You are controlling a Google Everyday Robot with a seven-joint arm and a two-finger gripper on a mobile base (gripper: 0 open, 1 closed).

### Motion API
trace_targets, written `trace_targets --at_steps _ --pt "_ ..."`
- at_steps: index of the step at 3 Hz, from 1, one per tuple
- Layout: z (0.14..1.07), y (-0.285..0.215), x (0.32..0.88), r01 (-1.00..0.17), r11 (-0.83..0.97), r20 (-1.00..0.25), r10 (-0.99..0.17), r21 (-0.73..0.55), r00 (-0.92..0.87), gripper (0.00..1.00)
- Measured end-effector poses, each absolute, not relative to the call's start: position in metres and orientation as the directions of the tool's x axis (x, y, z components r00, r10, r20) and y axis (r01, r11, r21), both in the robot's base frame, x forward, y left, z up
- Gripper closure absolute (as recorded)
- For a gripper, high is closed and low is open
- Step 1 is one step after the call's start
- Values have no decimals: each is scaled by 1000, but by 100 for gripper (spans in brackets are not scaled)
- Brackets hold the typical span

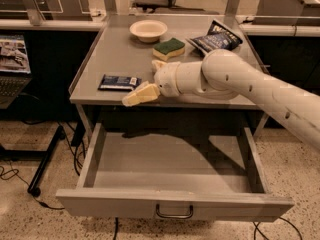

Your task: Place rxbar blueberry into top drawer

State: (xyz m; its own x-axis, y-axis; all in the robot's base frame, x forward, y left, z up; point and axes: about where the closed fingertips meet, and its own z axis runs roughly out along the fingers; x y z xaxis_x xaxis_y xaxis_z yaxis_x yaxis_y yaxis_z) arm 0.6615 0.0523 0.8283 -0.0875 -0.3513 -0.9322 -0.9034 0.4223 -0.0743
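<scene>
At the front edge of the grey table [125, 54], the cream-coloured gripper [141, 94] hangs just over the lip, pointing down and toward the left side of the camera view at the end of a thick white arm [240, 79] that reaches in from the right. The claw is wide apart. Just beside the claw, on its far left side, the rxbar blueberry [119, 82] lies flat on the tabletop, its near right corner meeting the claw's tip in the picture; whether the two touch cannot be told. Below the claw and nearer the camera, the top drawer [172, 210] stands pulled wide open, its curved handle [174, 215] in the middle of the front panel and the arm's shadow across its floor. Beyond the claw, farther back on the table, sit a green-topped sponge [169, 48], a pale bowl [148, 30] behind it, and a crinkled dark chip bag [216, 39] to the right.
</scene>
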Motion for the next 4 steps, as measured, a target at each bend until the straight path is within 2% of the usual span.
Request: trace_targets --at_steps 1,3,4 --pt "826 70 669 -912 397 -920 -385 -99 -68 0" --pt "832 93 672 -912 342 -822 -569 -229 -7 0" --pt "832 94 674 -910 339 -815 -579 -237 -3 0"
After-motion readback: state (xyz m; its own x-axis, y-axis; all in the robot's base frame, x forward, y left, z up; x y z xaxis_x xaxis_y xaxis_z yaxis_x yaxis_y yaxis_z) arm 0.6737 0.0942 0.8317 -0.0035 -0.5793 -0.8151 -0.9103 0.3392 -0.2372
